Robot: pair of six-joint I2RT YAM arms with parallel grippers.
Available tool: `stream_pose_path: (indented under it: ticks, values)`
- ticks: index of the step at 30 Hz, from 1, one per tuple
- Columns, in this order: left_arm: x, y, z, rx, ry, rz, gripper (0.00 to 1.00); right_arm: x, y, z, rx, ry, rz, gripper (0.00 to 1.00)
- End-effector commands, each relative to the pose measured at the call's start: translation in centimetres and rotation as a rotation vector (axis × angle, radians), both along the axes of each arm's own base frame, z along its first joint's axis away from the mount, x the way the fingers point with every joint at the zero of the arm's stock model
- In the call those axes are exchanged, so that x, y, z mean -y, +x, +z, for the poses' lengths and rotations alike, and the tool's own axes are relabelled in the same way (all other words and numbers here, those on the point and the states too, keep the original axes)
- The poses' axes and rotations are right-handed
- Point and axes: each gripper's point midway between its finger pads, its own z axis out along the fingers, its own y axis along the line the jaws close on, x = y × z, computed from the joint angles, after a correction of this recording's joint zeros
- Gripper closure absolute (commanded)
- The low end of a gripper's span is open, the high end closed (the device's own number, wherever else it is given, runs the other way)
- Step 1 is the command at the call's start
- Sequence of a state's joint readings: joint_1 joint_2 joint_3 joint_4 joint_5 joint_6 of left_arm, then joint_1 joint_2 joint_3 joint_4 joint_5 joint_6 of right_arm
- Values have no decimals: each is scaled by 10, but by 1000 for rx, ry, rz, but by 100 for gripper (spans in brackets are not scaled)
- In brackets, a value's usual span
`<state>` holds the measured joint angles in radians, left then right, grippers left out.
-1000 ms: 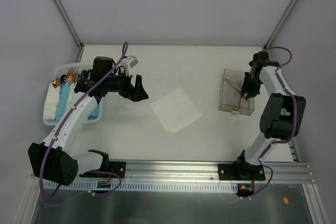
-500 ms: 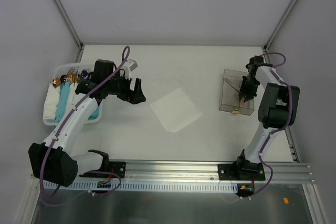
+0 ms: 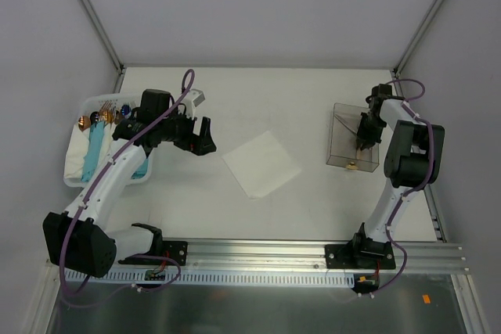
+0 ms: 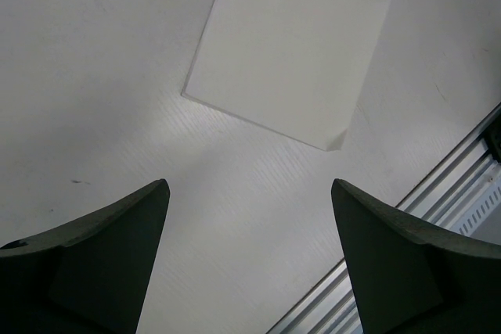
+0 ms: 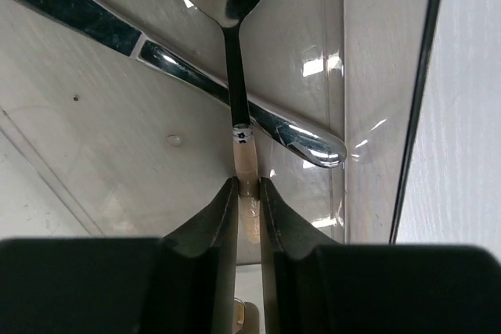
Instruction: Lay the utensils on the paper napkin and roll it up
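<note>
Right gripper [image 5: 249,187] tight on spoon [image 5: 233,68] (seemingly inside tray [image 3: 341,148])

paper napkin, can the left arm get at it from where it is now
Probably yes. The left gripper hangs open just left of the paper napkin, which lies flat with only bare table between them. The right gripper, shut on a utensil in the tray, is well clear.

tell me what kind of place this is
Probably a robotics lab cell: left arm and right arm bolted to an aluminium rail, plain panel walls, and staged props, a paper napkin and a clear tray of cutlery.
</note>
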<state>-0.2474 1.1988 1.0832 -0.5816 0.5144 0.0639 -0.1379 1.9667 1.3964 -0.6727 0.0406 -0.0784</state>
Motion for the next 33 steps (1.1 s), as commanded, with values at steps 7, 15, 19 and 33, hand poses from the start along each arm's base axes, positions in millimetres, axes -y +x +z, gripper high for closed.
stream_pose_path:
  ticks: [7, 15, 19, 33]
  values:
    - [-1, 5, 2, 2, 5, 5, 14, -2, -4, 7, 57, 11, -16, 100]
    - [-2, 6, 8, 17, 9, 9, 10, -8, -2, 60, 174, 8, 6, 100]
    - [-9, 12, 11, 37, 47, 38, 1, -19, -4, 80, 205, 1, 41, 100]
    - [-38, 14, 4, -30, 137, 258, 1, -177, -41, 131, 275, 210, 300, 100]
